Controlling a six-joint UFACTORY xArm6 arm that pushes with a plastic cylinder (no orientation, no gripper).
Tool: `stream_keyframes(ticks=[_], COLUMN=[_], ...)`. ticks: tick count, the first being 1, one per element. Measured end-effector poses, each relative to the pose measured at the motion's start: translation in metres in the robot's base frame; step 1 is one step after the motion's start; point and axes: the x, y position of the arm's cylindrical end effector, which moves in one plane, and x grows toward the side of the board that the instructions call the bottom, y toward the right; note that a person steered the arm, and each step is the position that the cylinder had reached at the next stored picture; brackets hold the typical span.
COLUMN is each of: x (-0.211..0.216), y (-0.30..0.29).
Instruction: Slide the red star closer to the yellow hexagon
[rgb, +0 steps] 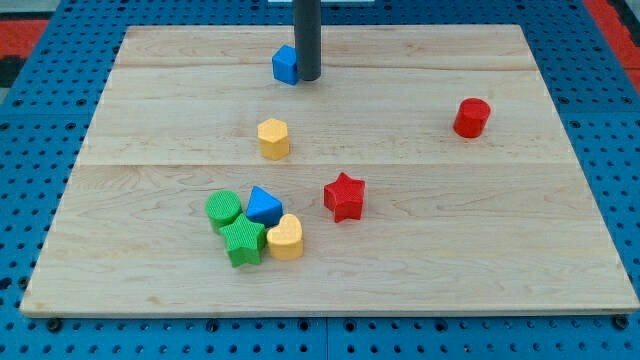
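Camera view: my tip (308, 77), no gripper, against blue block (285, 65), top.

No readable text, labels, brands, numbers or signs on blocks, board or rod.

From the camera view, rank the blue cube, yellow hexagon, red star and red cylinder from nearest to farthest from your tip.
My tip is at the view's top.
1. Blue cube: right beside it, on its left.
2. Yellow hexagon: below, slightly left.
3. Red star: farther below, slightly right.
4. Red cylinder: far right, seemingly farthest.
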Motion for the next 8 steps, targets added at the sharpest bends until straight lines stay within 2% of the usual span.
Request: stream_keyframes(ticks=[1, 2, 3, 4, 5, 6, 7, 8], x=[0.017, -0.004, -0.047, -0.012, 0.097, 0.201, 0.202, 0.185], y=[-0.008, -0.026, -0.021, 0.020, 0.090, 0.115, 0.071, 0.015])
